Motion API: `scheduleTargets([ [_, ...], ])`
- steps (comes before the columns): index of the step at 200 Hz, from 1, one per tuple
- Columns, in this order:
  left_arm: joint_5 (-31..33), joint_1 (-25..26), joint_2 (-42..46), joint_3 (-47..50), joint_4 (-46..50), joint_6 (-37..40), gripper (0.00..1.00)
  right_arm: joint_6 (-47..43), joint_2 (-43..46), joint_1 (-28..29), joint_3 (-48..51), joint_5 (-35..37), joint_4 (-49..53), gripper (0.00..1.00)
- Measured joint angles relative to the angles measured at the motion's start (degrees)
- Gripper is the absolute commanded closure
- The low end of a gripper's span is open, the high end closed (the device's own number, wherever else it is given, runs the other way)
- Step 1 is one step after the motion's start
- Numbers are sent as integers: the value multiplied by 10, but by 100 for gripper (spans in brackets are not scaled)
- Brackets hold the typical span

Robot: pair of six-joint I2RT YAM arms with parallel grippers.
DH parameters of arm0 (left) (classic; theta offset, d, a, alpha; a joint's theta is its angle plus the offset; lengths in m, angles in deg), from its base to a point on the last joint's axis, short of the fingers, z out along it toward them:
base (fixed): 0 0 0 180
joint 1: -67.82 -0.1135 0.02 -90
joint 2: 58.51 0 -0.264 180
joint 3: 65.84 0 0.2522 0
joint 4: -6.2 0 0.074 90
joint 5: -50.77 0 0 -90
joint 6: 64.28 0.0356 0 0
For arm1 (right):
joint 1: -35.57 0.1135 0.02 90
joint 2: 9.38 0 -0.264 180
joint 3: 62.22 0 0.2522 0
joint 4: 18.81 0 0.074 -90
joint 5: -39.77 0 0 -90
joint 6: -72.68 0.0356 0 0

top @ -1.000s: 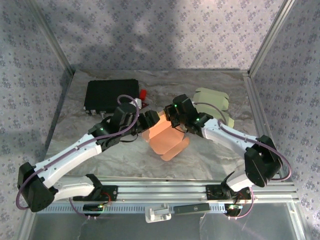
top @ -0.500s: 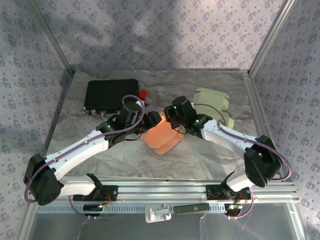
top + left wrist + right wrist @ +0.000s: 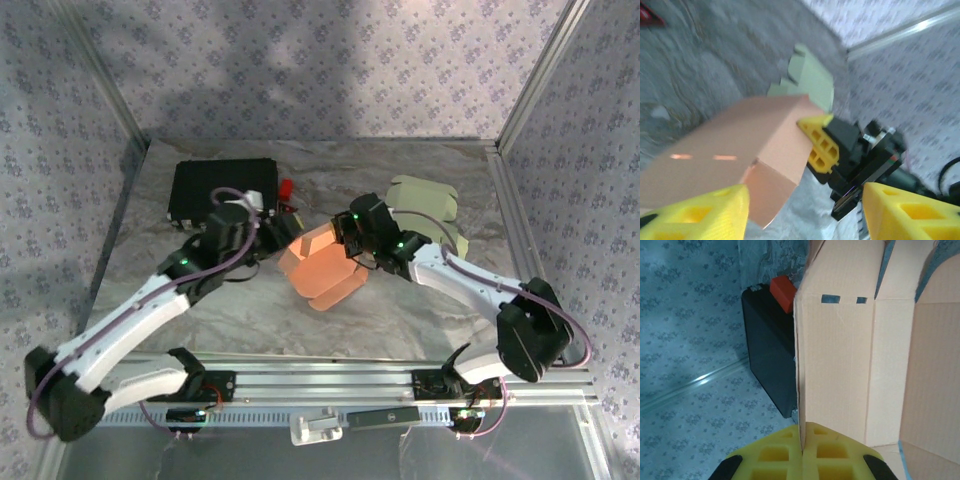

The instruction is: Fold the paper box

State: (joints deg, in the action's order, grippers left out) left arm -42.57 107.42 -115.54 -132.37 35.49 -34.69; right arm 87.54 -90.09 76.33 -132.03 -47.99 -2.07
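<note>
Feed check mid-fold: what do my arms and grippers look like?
The left arm and right arm have white link shells, black joints, small green lights and a looping purple cable. The left gripper and right gripper are black with yellow fingers moulded in open cells.

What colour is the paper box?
The paper box is peachy orange, clearest in the top external view.

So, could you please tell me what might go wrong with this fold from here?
1. The right hand pinches just one thin panel edge of the paper box; a push from the open left hand could twist it loose or tear it.
2. The flap hanging by the left hand might crease off its fold line.
</note>
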Motion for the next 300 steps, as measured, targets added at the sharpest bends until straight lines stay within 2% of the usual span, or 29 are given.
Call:
scheduleTargets([
  [16,-12,-62,67,44,-4,2,61,18,8,-3,0,2,6,100],
  [37,-62,-164,125,150,-38,-7,81,48,14,-5,0,7,20,100],
  [51,-108,-213,112,229,-95,-20,89,70,15,-5,0,12,33,100],
  [69,-160,-238,45,306,-170,-44,94,97,15,-5,-3,15,51,100],
  [105,-229,-234,-62,357,-326,-78,90,128,15,-11,-3,14,57,100],
  [134,-243,-209,-104,356,-442,-92,83,135,6,-22,-10,11,56,100],
  [166,-246,-176,-163,348,-512,-103,82,139,-7,-26,-10,5,44,100],
  [195,-245,-161,-195,348,-558,-117,82,141,-7,-30,-3,1,27,100],
  [239,-232,-121,-200,348,-593,-132,83,143,-7,-41,7,-1,4,100],
  [300,-204,-91,-200,350,-612,-141,78,144,-7,-47,14,-1,-20,100],
])
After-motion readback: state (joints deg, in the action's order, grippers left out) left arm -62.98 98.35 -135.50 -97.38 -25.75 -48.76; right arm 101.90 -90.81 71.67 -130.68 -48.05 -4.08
